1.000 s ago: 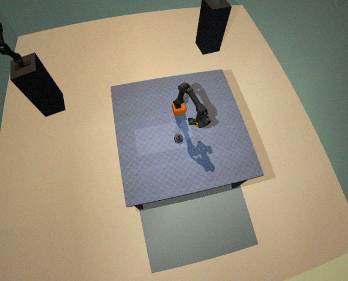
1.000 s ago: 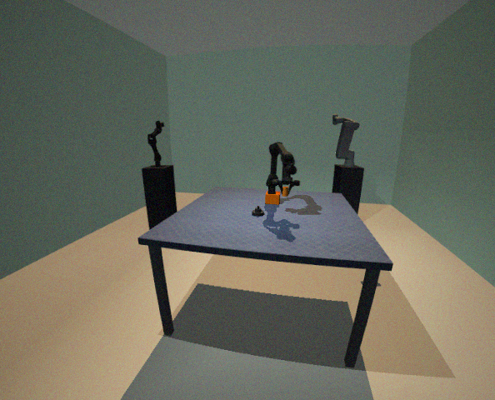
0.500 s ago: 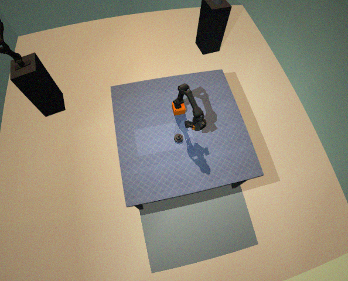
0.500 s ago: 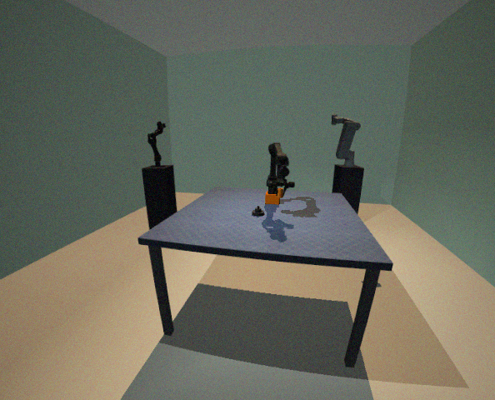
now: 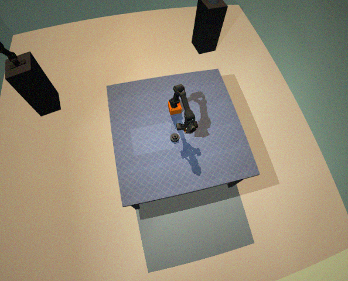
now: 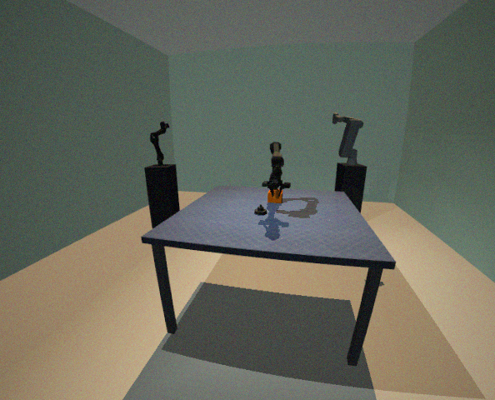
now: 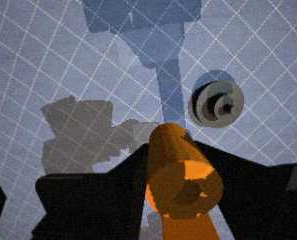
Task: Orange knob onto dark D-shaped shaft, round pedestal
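My gripper (image 7: 170, 146) (image 5: 187, 130) (image 6: 276, 192) is shut on the orange knob (image 7: 175, 152), which stands out between the dark fingers in the wrist view. The knob's end facing the camera shows a dark hole, partly shaded. The knob is held above the table, off to one side of the round pedestal (image 7: 236, 95) (image 5: 174, 137) (image 6: 260, 212) and not touching it. The grey pedestal stands on the table with the dark shaft (image 7: 229, 108) upright at its middle. The shaft's flat side cannot be made out. The knob is mostly hidden by the gripper in the top and exterior views.
The arm's orange base block (image 5: 175, 109) (image 6: 275, 198) stands behind the pedestal on the blue patterned table (image 5: 150, 169) (image 6: 325, 241). The arm's shadows fall beside the pedestal. Black pillars (image 5: 34, 87) (image 6: 162, 189) with other arms stand beyond the table.
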Controlling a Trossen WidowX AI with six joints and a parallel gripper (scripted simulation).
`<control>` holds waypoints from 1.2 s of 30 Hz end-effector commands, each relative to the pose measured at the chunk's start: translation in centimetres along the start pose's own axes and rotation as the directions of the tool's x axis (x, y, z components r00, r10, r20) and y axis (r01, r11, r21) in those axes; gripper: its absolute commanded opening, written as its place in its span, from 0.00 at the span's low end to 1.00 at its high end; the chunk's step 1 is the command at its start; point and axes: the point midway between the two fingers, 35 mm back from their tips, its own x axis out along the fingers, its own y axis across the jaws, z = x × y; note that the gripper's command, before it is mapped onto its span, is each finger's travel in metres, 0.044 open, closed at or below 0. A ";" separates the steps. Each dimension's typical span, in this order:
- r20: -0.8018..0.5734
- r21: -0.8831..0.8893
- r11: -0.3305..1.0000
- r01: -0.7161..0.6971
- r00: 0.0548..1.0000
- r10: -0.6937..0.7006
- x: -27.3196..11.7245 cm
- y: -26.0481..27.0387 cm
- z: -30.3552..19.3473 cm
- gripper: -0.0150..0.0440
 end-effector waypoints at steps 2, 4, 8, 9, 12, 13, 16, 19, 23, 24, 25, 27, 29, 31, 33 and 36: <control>0.006 -0.003 1.000 0.002 1.000 -0.001 0.4 -1.6 0.6 0.25; 0.007 -0.003 1.000 0.002 1.000 -0.002 0.5 -2.2 0.7 0.25; 0.007 -0.004 1.000 0.003 1.000 -0.003 0.9 -3.4 1.0 0.25; 0.007 -0.004 1.000 0.003 1.000 -0.003 0.9 -3.8 1.0 0.25; 0.007 -0.005 1.000 0.003 1.000 -0.003 1.2 -4.7 1.2 0.25; 0.007 -0.005 1.000 0.003 1.000 -0.003 1.3 -5.0 1.2 0.25; 0.006 -0.006 1.000 0.004 1.000 -0.004 1.5 -5.9 1.3 0.25; 0.006 -0.007 1.000 0.004 1.000 -0.004 1.8 -6.8 1.4 0.25; 0.006 -0.009 1.000 0.005 1.000 -0.005 2.1 -8.1 1.5 0.25; 0.006 -0.009 1.000 0.005 1.000 -0.005 2.2 -8.4 1.5 0.25; 0.006 -0.009 1.000 0.005 1.000 -0.005 2.3 -8.7 1.5 0.25; 0.006 -0.010 1.000 0.005 1.000 -0.005 2.5 -9.3 1.5 0.25; 0.006 -0.011 1.000 0.006 1.000 -0.006 2.6 -10.0 1.5 0.25; 0.006 -0.011 1.000 0.006 1.000 -0.006 2.7 -10.4 1.5 0.25; 0.006 -0.011 1.000 0.006 1.000 -0.006 2.8 -10.4 1.5 0.25; 0.006 -0.011 1.000 0.006 1.000 -0.006 3.4 -10.4 1.5 0.25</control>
